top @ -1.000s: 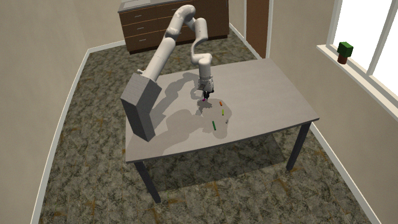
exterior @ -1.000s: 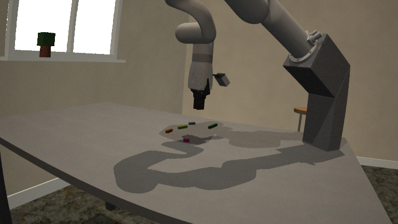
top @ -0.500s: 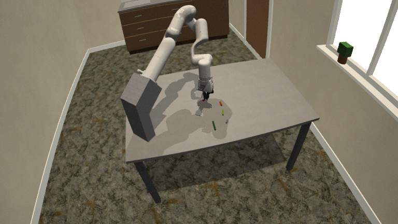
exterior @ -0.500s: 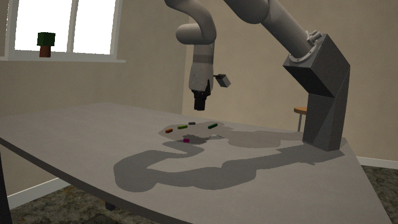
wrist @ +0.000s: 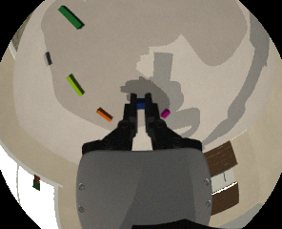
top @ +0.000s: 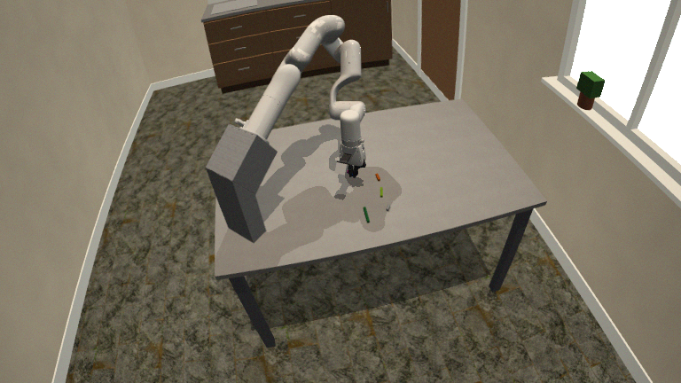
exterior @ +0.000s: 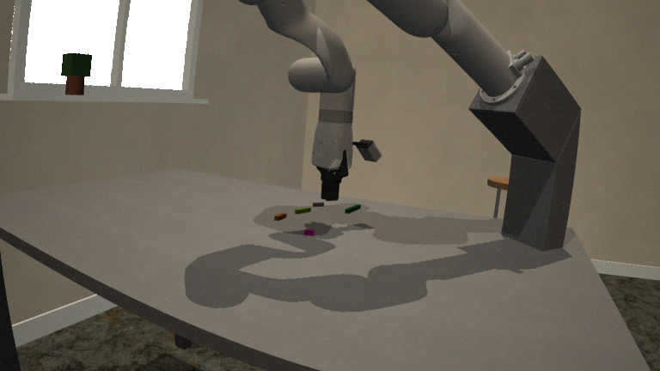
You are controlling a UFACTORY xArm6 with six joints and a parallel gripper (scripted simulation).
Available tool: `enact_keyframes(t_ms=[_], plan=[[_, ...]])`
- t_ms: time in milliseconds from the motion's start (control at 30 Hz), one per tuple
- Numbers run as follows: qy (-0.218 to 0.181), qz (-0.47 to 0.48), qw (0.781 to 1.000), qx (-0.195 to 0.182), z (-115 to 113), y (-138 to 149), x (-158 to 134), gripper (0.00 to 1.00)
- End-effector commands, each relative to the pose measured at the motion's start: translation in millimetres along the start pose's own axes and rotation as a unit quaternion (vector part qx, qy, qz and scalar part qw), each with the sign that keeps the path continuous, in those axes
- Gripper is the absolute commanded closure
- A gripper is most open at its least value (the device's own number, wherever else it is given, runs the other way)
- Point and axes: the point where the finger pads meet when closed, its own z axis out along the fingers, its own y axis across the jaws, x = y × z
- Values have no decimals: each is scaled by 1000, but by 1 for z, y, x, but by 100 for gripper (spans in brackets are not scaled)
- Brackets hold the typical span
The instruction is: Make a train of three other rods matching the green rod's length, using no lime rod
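- Pinching the blue rod between nearly closed fingertips, the gripper hangs above the table.
- Magenta rod — just beside, on the table.

The room has plain beige walls and a floor of dark mottled stone with white baseboards. A grey table on dark legs stands in the middle. Behind its far edge there is a brown cabinet with drawers and a grey counter. A window gives bright light beyond the right edge, and a small potted plant stands on its sill. A wooden stool stands near the wall.
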Motion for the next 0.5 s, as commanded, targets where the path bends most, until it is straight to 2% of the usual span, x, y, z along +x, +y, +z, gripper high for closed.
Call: enact_keyframes(t_ms=[0, 267, 467], plan=[[0, 0, 1000, 2, 18, -2, 0, 96], [0, 0, 1000, 2, 41, -2, 1, 96], [0, 0, 1000, 2, 46, -3, 1, 96]])
